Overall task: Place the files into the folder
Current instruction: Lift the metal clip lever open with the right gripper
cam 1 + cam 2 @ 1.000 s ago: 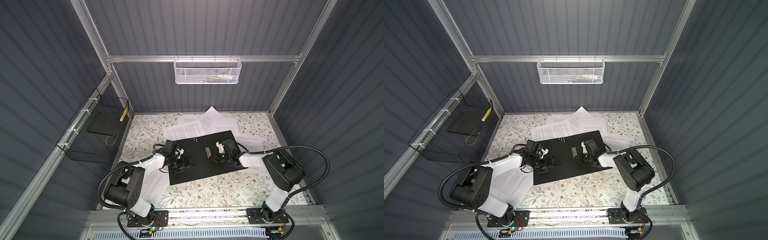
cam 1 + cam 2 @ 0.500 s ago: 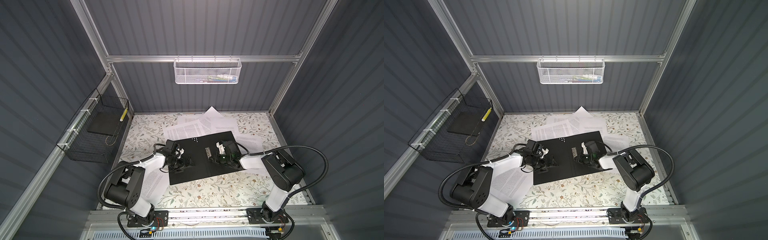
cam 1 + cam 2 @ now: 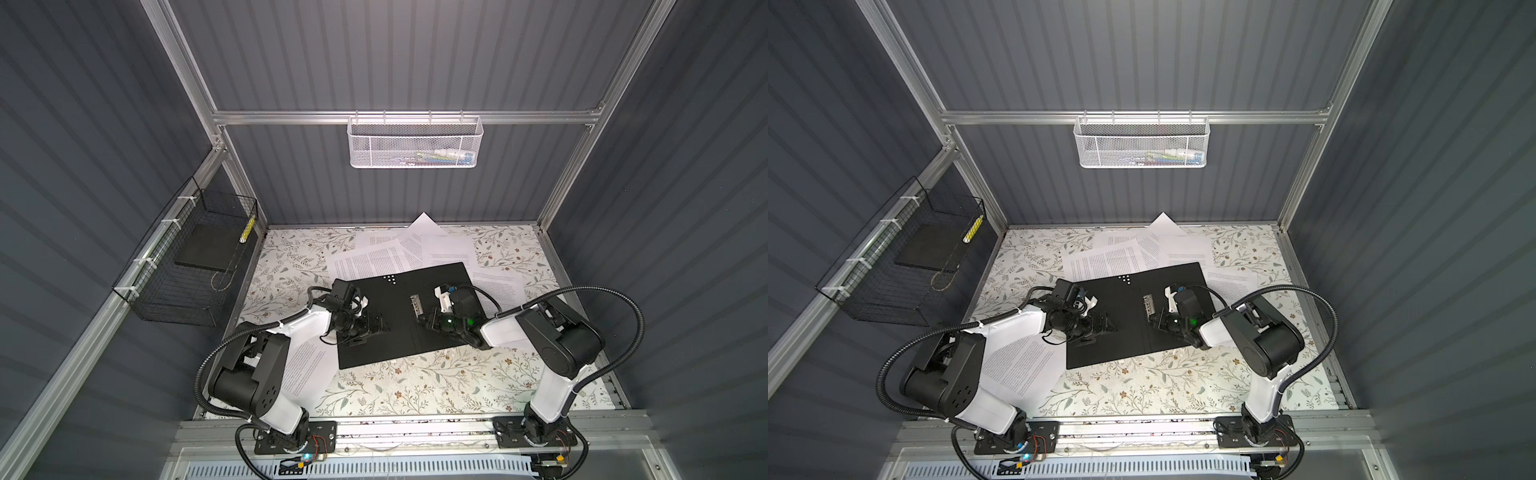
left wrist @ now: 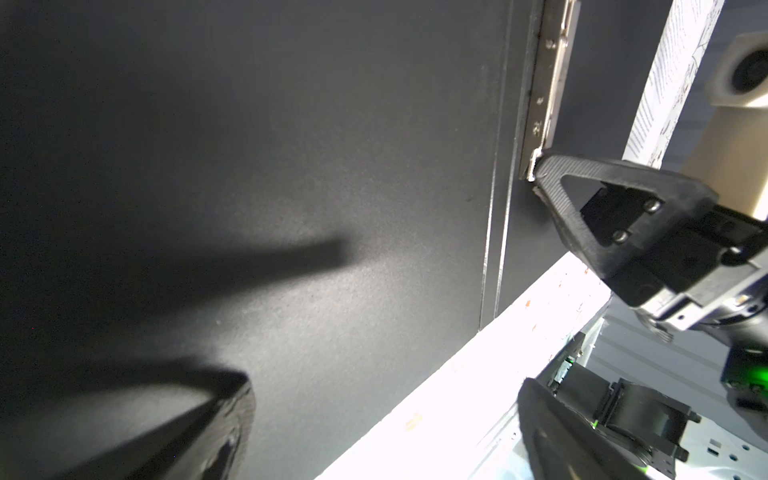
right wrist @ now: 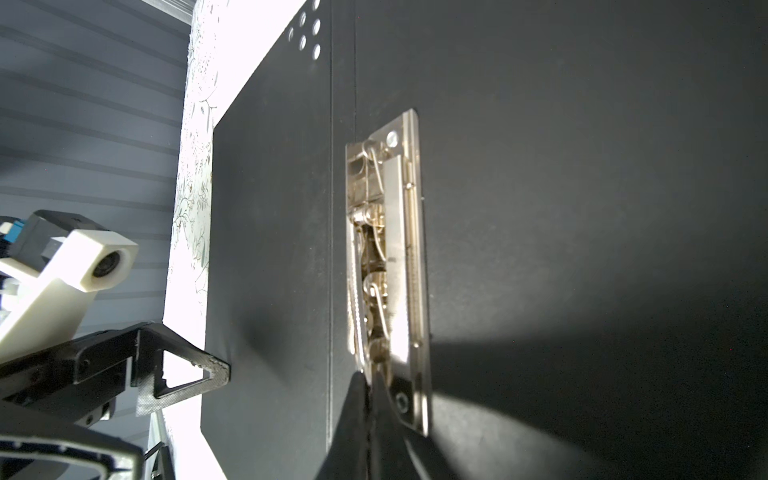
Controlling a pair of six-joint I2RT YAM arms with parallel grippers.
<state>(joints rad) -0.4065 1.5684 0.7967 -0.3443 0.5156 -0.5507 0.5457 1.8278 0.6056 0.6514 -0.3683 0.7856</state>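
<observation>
Locate the folder (image 3: 399, 332) at mid-worktop (image 3: 415, 386), opened flat with the black inside up. Read its long axis as side to side, with the right end swung slightly toward the back wall. Find the spine fold running front to back, and the metal clip (image 5: 386, 257) just right of it, laid lengthwise along the fold.

Find the right pincer (image 5: 370, 386) fully closed, tips against the near end of the clip; cannot tell whether any part of the clip sits between them. Find the left pincer (image 3: 370, 332) spread open and holding nothing, over the left leaf near its outer edge.

Note the files (image 3: 370, 262) fanned under and behind the far edge, more past the right edge, and one sheet against the near-left corner below the left arm. Note bare worktop along the near edge and in both far corners.
</observation>
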